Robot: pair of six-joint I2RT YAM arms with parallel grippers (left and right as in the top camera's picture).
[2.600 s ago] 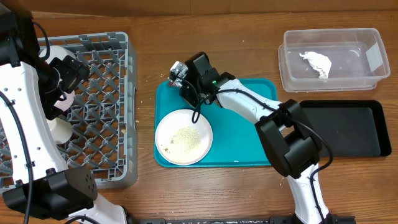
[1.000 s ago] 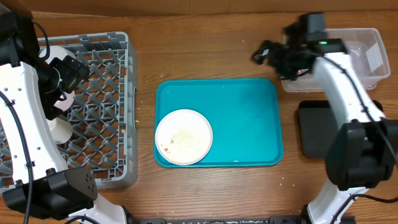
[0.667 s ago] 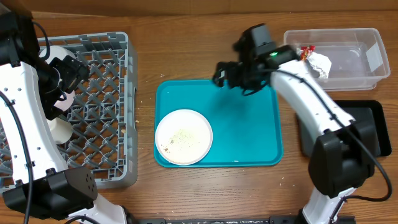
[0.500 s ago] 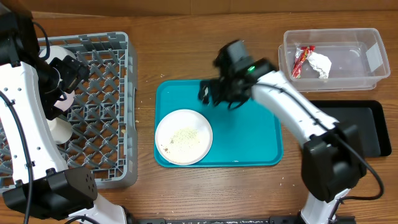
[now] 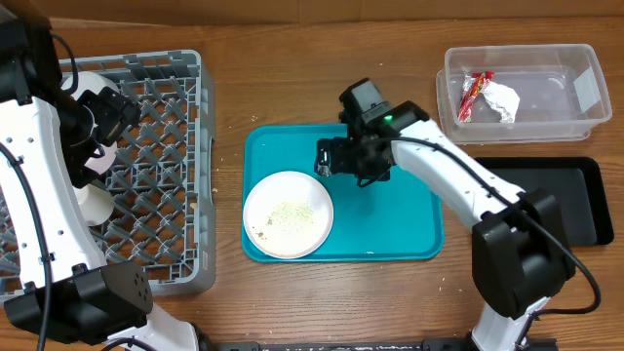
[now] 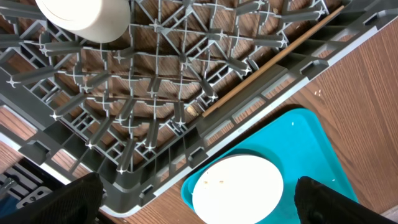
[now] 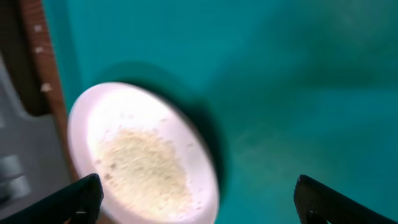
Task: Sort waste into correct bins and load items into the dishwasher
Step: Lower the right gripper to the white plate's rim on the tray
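Note:
A large white plate (image 5: 288,214) with rice-like crumbs (image 5: 290,216) lies at the front left of the teal tray (image 5: 390,214). My right gripper (image 5: 325,158) hovers open just behind its far right rim. The right wrist view shows the blurred plate (image 7: 143,155) between the spread fingertips (image 7: 78,199), with nothing held. The red-and-silver wrapper (image 5: 471,95) and the white napkin (image 5: 502,100) lie in the clear tub (image 5: 575,122). My left gripper (image 5: 112,109) hangs open and empty over the grey dish rack (image 5: 156,185). A white cup (image 6: 84,18) stands in the rack (image 6: 155,93).
The shallow black tray (image 5: 556,200) sits in front of the clear tub at the right. A second white dish (image 5: 93,207) stands in the rack, partly hidden by my left arm. Bare wooden table runs between the rack and the teal tray.
My right arm swung from the clear tub back left over the teal tray and is still moving near the plate; the wrapper now lies in the tub. The left arm has not moved.

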